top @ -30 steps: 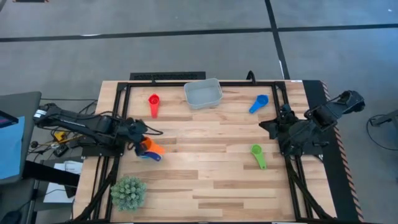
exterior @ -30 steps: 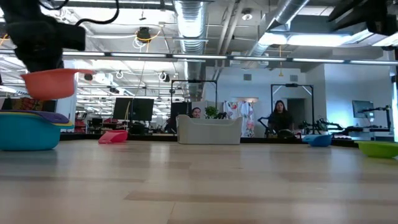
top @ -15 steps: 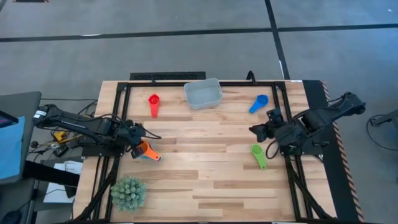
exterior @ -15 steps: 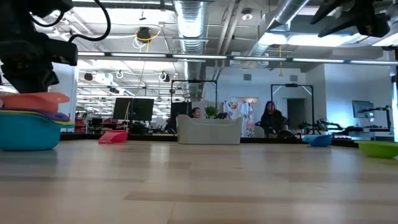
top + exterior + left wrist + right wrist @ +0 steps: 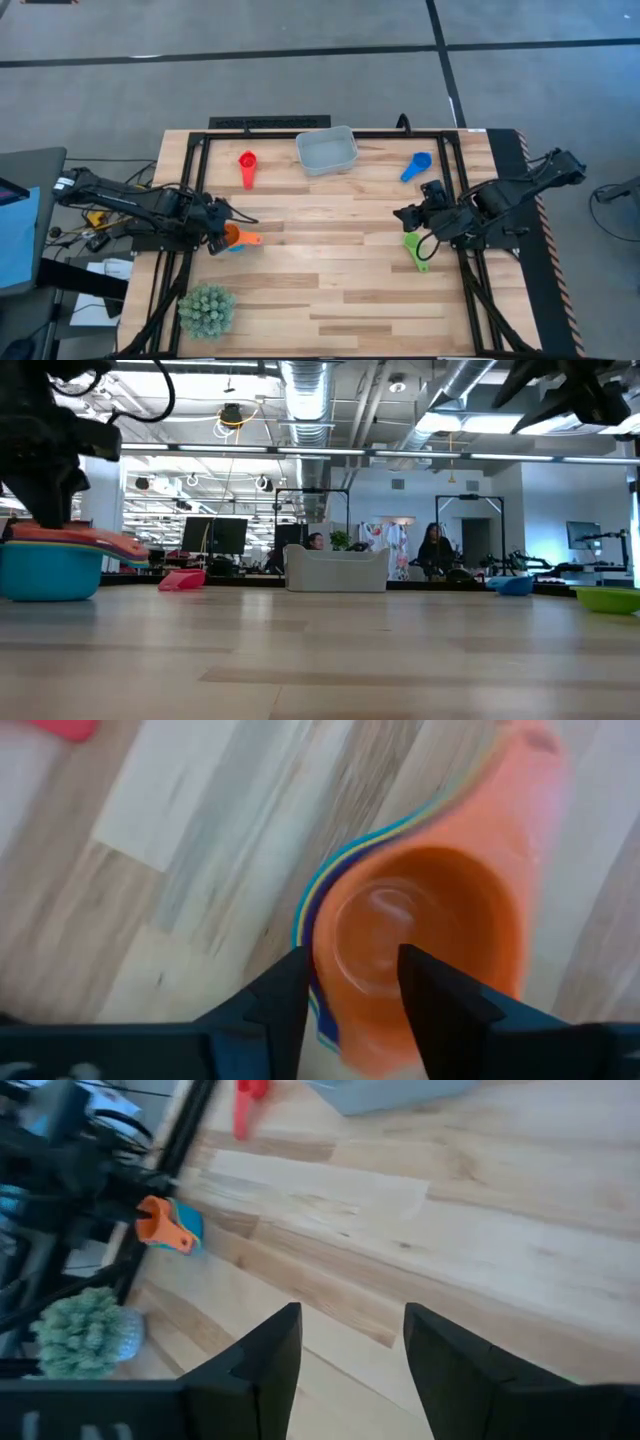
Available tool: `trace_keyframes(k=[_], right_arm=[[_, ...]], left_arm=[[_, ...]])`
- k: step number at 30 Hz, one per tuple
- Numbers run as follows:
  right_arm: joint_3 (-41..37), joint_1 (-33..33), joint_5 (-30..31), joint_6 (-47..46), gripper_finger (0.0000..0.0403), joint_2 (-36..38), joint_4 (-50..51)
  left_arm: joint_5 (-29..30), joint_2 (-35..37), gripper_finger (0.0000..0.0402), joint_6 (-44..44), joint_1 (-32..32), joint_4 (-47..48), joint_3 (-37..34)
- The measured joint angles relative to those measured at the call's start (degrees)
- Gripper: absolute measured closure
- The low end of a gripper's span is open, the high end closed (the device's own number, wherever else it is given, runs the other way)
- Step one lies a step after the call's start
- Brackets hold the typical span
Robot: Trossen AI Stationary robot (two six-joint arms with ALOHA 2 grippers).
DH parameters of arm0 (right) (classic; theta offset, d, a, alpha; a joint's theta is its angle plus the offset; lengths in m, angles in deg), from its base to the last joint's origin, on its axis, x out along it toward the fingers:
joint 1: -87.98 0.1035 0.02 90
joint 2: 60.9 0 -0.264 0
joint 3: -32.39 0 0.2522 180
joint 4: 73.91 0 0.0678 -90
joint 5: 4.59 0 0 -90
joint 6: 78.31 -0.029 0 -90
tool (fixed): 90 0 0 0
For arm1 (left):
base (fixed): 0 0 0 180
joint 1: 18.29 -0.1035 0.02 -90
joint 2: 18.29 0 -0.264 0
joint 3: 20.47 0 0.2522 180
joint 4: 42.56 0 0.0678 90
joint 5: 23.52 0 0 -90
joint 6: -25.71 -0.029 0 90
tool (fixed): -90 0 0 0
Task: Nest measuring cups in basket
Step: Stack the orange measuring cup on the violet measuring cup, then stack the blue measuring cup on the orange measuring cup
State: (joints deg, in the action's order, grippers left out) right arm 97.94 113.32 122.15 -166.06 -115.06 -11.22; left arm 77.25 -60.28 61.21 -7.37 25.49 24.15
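Note:
A stack of measuring cups [image 5: 48, 565] stands at the table's left edge, with a teal bowl at the bottom and the orange cup [image 5: 239, 238] nested on top. My left gripper [image 5: 350, 965] is open just above it, one finger outside the orange bowl's rim and one over the bowl. A red cup [image 5: 247, 166], a blue cup [image 5: 416, 166] and a green cup [image 5: 414, 249] lie singly on the wood. The basket [image 5: 327, 150] stands at the far middle. My right gripper [image 5: 402, 214] hovers open just beyond the green cup.
A spiky green plant [image 5: 207, 310] stands at the near left corner. A black frame [image 5: 260, 124] runs along the table's far edge and down both sides. The wood between the two arms is bare. People show in the room behind the table.
My left gripper has come down with the orange cup, which hung clear above the stack and now sits nested on top of it, handle toward the table's right. My right gripper has moved toward the table's left and a little nearer, toward the green cup.

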Motion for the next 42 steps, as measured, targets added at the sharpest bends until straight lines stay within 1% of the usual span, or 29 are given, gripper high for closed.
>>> trace_keyframes(k=[5,9,13,16,18,20,22,25,28,30,32,34,36,39,42], right_arm=[[0.0,0.0,-1.2,-4.5,0.0206,-3.6,-0.4],[0.0,-0.3,-1.2,-7.0,0.0204,-6.2,-2.4],[0.0,-2.0,-1.2,-8.7,0.0206,-8.2,-2.7],[0.0,-5.6,-2.0,-8.1,0.0210,-8.5,-2.6],[0.0,-9.0,-3.5,-5.8,0.0212,-8.3,-2.5],[0.0,-12.9,-5.3,-3.0,0.0213,-7.7,-1.3],[0.0,-17.8,-5.7,-0.1,0.0213,-7.0,0.7],[0.0,-26.1,-5.4,2.5,0.0214,-6.6,8.0],[-0.1,-36.2,-5.6,3.2,0.0222,-7.1,17.2],[-0.9,-43.4,-6.3,6.1,0.0228,-8.0,18.7],[-2.8,-51.1,-10.6,11.2,0.0235,-8.5,16.3],[-4.6,-58.6,-16.2,18.5,0.0239,-8.7,10.3],[-6.1,-64.8,-19.8,25.1,0.0243,-9.9,3.5],[-7.0,-72.1,-21.4,30.7,0.0250,-12.7,-4.4],[-7.0,-78.6,-21.5,32.6,0.0260,-16.5,-7.2]], left_arm=[[1.9,0.0,0.0226,-0.5,0.0,7.3,5.3],[4.5,0.0,0.0216,-0.7,0.0,9.7,8.3],[6.5,0.0,0.0215,-0.8,0.0,8.1,10.6],[9.6,0.0,0.0215,-0.8,0.0,4.9,11.0],[11.2,0.0,0.0215,-0.8,-0.5,2.4,11.0],[12.6,-0.1,0.0215,-0.8,-1.7,-1.0,11.0],[14.7,-0.5,0.0215,-0.7,-3.5,-5.2,11.0],[17.5,-1.3,0.0215,-0.3,-6.9,-12.5,11.0],[17.0,-2.9,0.0215,-1.5,-10.4,-20.1,11.1],[15.5,-4.6,0.0215,-2.9,-12.5,-25.0,11.1],[14.9,-6.3,0.0215,-3.9,-14.3,-27.2,11.1],[14.1,-8.3,0.0215,-4.4,-16.3,-29.6,11.1],[12.8,-10.0,0.0215,-4.5,-18.8,-30.1,11.1],[8.8,-12.6,0.0215,-4.4,-23.4,-31.3,11.0],[5.9,-14.8,0.0215,-3.5,-27.5,-32.9,11.1]])
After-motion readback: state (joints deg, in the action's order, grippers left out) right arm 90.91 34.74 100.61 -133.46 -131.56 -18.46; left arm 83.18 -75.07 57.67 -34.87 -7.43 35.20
